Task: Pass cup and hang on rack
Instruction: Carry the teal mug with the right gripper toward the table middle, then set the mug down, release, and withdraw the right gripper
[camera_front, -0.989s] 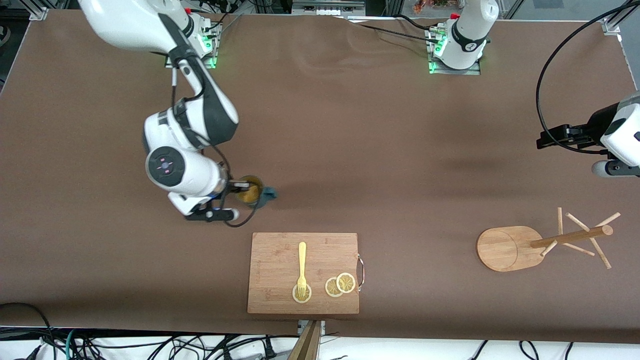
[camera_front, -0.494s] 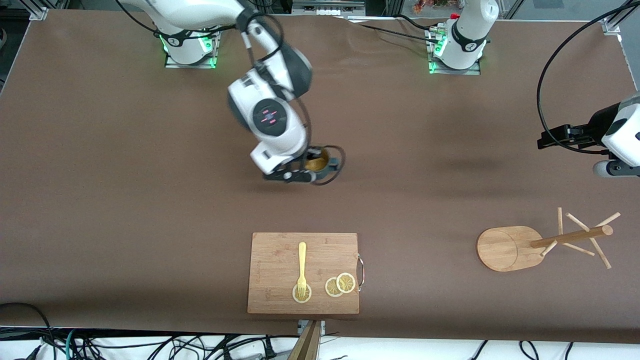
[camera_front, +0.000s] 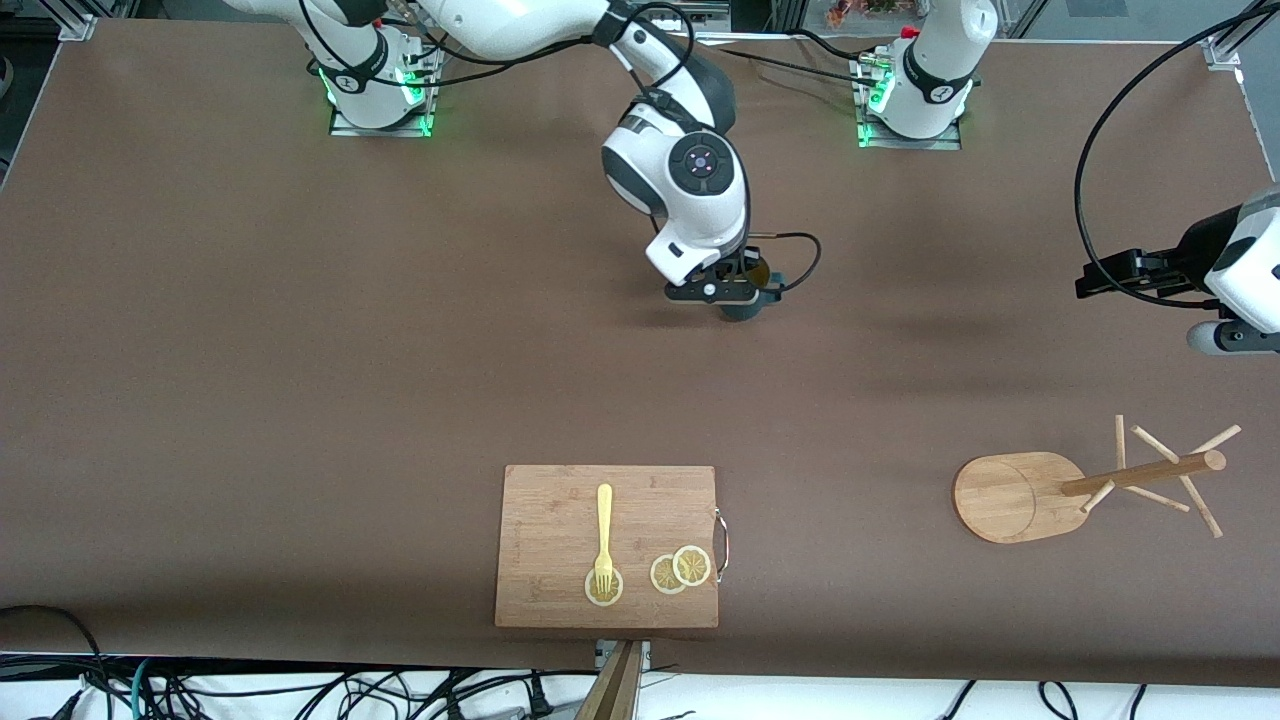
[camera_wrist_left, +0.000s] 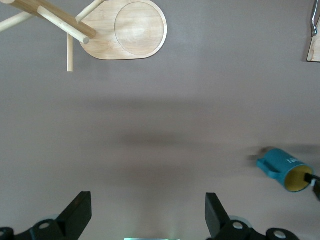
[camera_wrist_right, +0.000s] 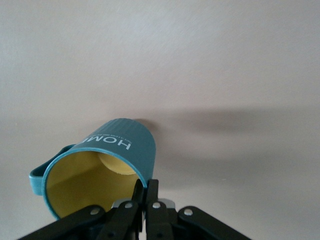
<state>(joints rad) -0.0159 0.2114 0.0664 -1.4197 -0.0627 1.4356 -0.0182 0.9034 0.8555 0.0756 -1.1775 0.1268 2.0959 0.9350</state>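
My right gripper (camera_wrist_right: 146, 187) is shut on the rim of the cup (camera_wrist_right: 100, 162), one finger inside its yellow interior and one on the teal outer wall. It holds the cup (camera_front: 745, 305) tilted above the bare cloth in the middle of the table, mostly hidden under the right hand. The cup (camera_wrist_left: 285, 167) also shows at the edge of the left wrist view. The rack (camera_front: 1020, 495) stands toward the left arm's end of the table, its pole and pegs (camera_front: 1145, 473) leaning outward. My left gripper (camera_wrist_left: 148, 220) is open and empty over bare cloth near the rack (camera_wrist_left: 125, 30); the left arm (camera_front: 1240, 270) waits there.
A bamboo cutting board (camera_front: 607, 500) lies near the front edge, with a yellow fork (camera_front: 603, 525) and lemon slices (camera_front: 680, 570) on it. A black cable (camera_front: 1100, 130) loops above the left arm's end. Brown cloth (camera_front: 300, 350) covers the table.
The right arm has carried the cup from the right arm's end, near the board, toward the middle of the table and nearer the bases. The left arm has not moved.
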